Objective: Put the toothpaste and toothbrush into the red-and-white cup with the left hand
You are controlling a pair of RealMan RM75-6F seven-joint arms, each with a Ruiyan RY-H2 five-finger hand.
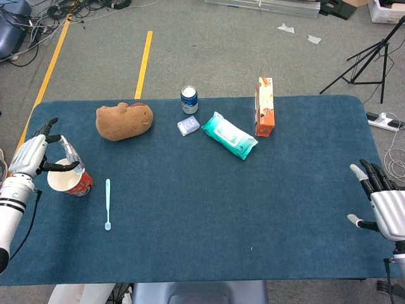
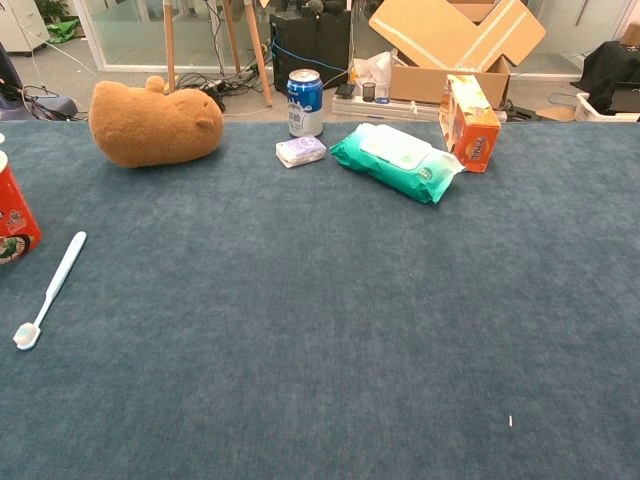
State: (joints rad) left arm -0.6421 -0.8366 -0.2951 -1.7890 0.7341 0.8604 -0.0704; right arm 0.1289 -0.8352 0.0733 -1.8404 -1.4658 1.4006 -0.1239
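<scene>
Toothpaste point(image 1: 68, 154) pinched in left robot hand point(image 1: 28, 158), over cup point(image 1: 66, 179) at counter's 9 o'clock. Tip: center cap-down before release. Toothbrush point(image 1: 107, 203) lies beside cup. Right robot hand point(image 1: 380, 196) open, idle.

The head view looks steeply down from above the near edge, taking in the whole table point(image 1: 209, 209) and floor beyond. The chest view sits low and close, angled down across it. Both share the plush toy point(image 1: 124, 120), can point(image 2: 304, 101) and toothbrush point(image 2: 50, 289).
</scene>
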